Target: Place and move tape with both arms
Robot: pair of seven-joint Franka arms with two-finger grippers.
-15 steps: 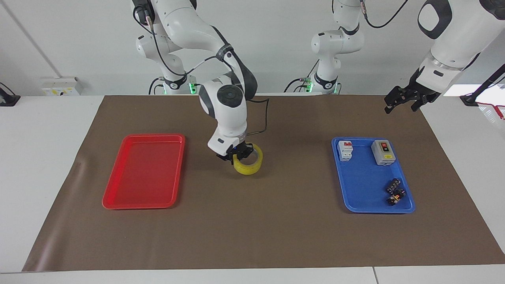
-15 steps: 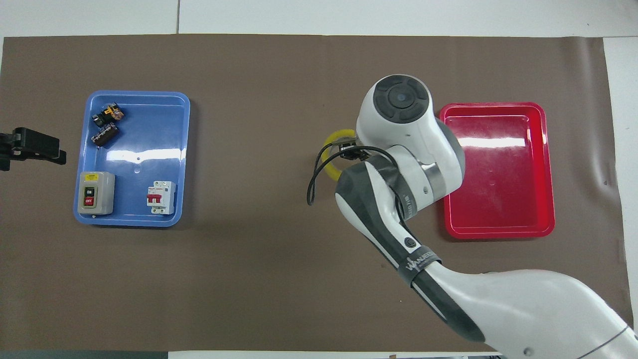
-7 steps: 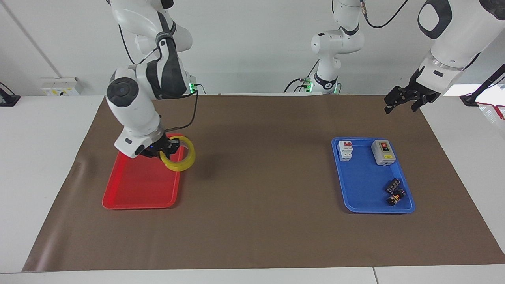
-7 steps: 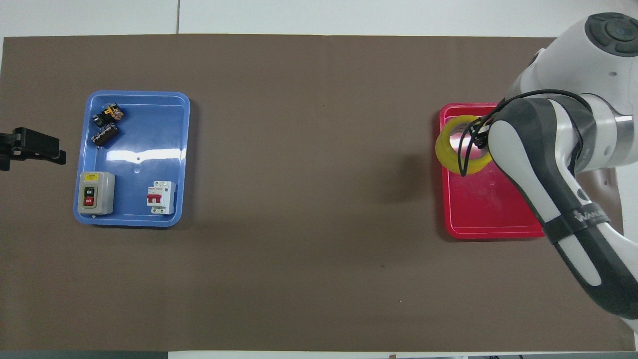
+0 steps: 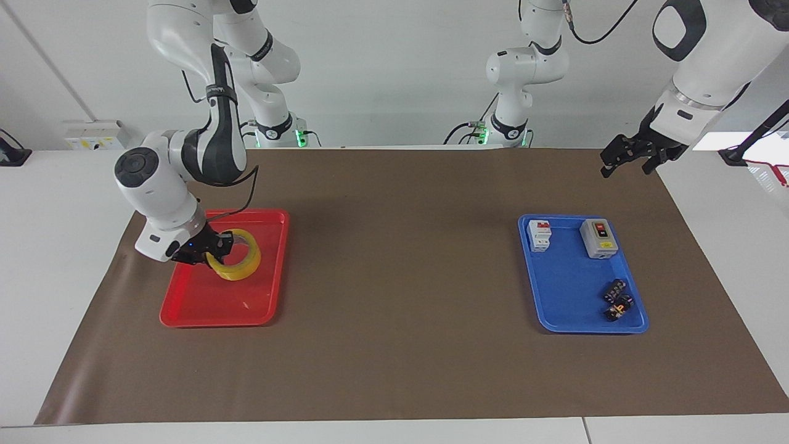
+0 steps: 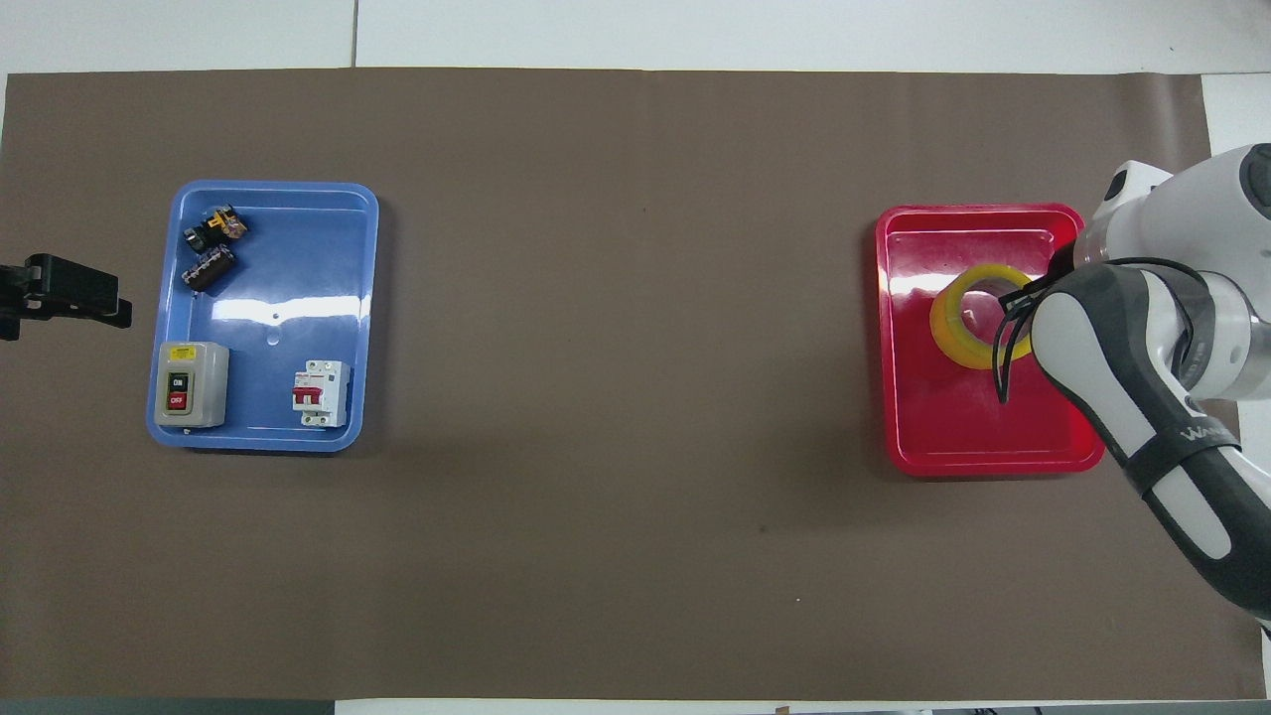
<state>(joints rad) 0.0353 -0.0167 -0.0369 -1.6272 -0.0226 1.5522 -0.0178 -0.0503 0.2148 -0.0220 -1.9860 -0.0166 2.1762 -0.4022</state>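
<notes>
The yellow tape (image 5: pixel 241 269) hangs tilted, low over the middle of the red tray (image 5: pixel 185 320), and I cannot tell whether it touches the floor of the tray. My right gripper (image 5: pixel 212 250) is shut on the wall of the roll, on the side toward the right arm's end of the table. In the overhead view the tape (image 6: pixel 955 333) shows over the red tray (image 6: pixel 993 462), with the right gripper mostly hidden under its own arm. My left gripper (image 5: pixel 625 168) waits, open and empty, in the air over the mat's edge at the left arm's end; it also shows in the overhead view (image 6: pixel 60 298).
A blue tray (image 5: pixel 579 327) toward the left arm's end holds a grey switch box (image 5: pixel 598 238), a white breaker (image 5: pixel 540 235) and small dark parts (image 5: pixel 616 299). The lower parts of my own two arms (image 5: pixel 511 68) stand at the robots' edge. A brown mat (image 5: pixel 400 320) covers the table.
My right arm has carried the tape from the mat's middle toward its own end of the table, over the red tray's rim, and holds it over the tray. The left arm has not moved.
</notes>
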